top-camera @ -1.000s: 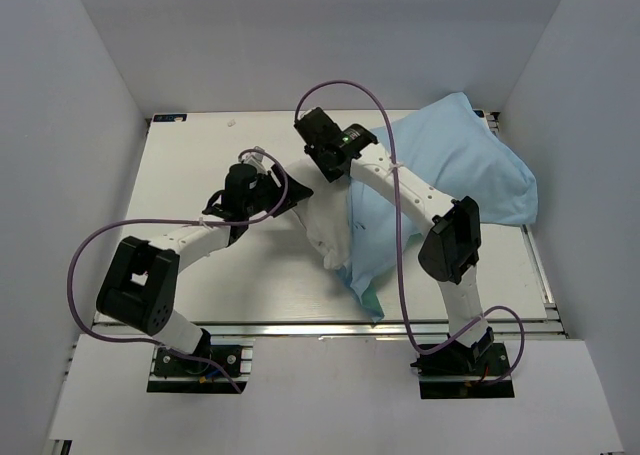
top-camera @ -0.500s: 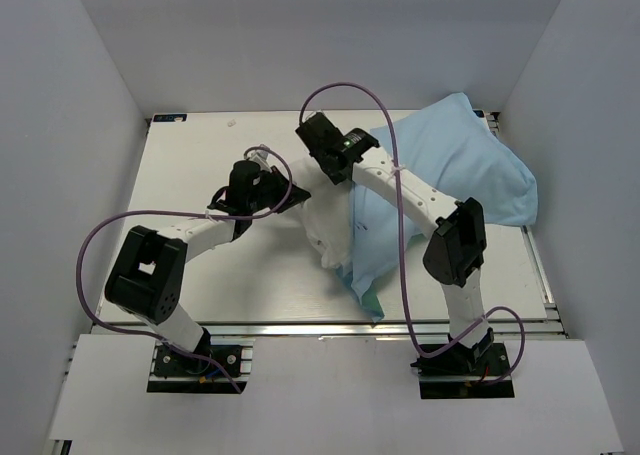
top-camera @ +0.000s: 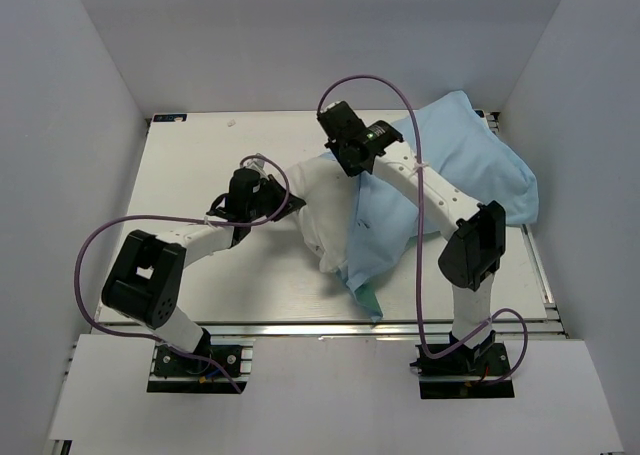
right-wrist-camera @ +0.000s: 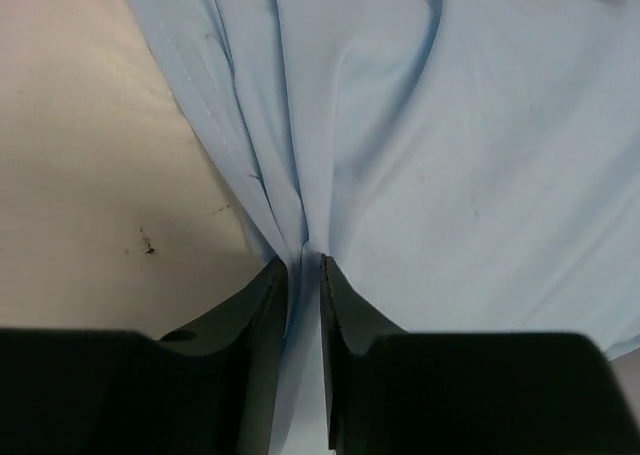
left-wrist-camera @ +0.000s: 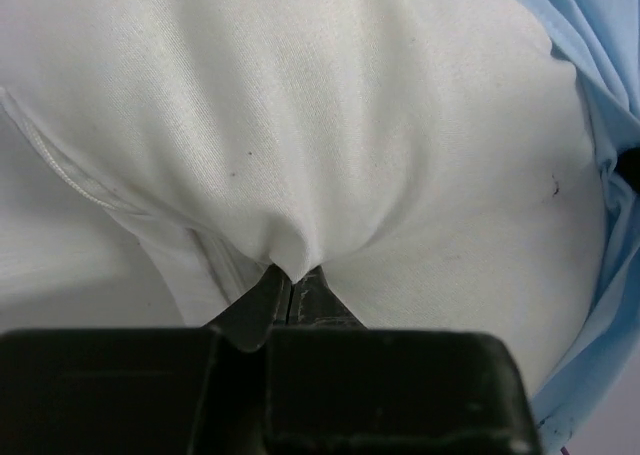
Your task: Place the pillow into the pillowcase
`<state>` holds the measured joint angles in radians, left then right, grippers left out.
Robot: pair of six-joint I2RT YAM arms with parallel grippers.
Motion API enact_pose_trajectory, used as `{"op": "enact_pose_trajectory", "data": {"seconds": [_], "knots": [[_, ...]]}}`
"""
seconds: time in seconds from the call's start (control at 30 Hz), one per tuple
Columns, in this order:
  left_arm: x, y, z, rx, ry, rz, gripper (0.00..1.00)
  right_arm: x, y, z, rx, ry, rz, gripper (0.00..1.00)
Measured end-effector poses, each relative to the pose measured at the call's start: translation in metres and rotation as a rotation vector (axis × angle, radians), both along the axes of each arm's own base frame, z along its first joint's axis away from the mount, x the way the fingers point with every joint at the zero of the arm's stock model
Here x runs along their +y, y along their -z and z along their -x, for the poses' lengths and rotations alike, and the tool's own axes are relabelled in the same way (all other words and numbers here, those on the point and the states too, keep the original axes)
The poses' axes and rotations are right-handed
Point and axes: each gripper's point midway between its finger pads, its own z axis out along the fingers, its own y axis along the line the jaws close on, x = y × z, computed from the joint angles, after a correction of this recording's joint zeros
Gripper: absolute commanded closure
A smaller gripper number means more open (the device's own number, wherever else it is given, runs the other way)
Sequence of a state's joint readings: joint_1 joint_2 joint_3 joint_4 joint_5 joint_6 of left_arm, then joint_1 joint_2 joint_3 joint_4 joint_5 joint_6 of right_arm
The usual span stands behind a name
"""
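White tabletop [top-camera: 190, 160] carries the dingy pillow [top-camera: 325, 215], part-sheathed in plain blue pillowcase [top-camera: 470, 170]; left gripper [left-wrist-camera: 290, 280] clamps pillow, right gripper [right-wrist-camera: 303, 265] clamps pillowcase.

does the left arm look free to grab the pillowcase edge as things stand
Probably not yet. The left gripper is shut on a fold of the pillow, so it would have to let go first. The pillowcase edge lies close by, just beyond the pillow.
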<state>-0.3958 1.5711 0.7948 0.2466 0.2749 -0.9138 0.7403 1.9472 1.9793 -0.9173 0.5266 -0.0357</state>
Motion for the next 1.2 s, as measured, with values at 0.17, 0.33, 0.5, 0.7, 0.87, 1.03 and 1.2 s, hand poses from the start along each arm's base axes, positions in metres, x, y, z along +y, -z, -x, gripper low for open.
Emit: {"op": "enact_pose_trajectory", "data": {"seconds": [0.17,0.33,0.5,0.7,0.87,1.03,1.2], "knots": [[0.002,0.001,0.000,-0.007,-0.002,-0.012,1.00,0.007,0.004,0.003,0.042,-0.042,-0.042,1.00],[0.002,0.000,-0.001,-0.025,0.006,-0.026,1.00,0.038,-0.003,0.006,0.089,-0.139,-0.151,1.00],[-0.010,-0.013,-0.002,-0.106,0.075,-0.005,1.00,0.085,-0.034,0.020,0.094,-0.288,-0.293,1.00],[-0.050,-0.045,0.007,-0.270,0.206,0.048,1.00,0.153,-0.092,0.091,0.007,-0.523,-0.359,1.00],[-0.084,-0.094,0.012,-0.472,0.269,0.143,1.00,0.140,-0.124,0.131,-0.006,-0.586,-0.414,1.00],[-0.094,-0.114,0.015,-0.567,0.221,0.200,0.92,0.111,-0.124,0.101,0.005,-0.470,-0.490,1.00],[-0.073,-0.069,0.022,-0.466,0.137,0.123,0.61,0.095,-0.074,0.081,0.116,-0.373,-0.518,0.83]]}}
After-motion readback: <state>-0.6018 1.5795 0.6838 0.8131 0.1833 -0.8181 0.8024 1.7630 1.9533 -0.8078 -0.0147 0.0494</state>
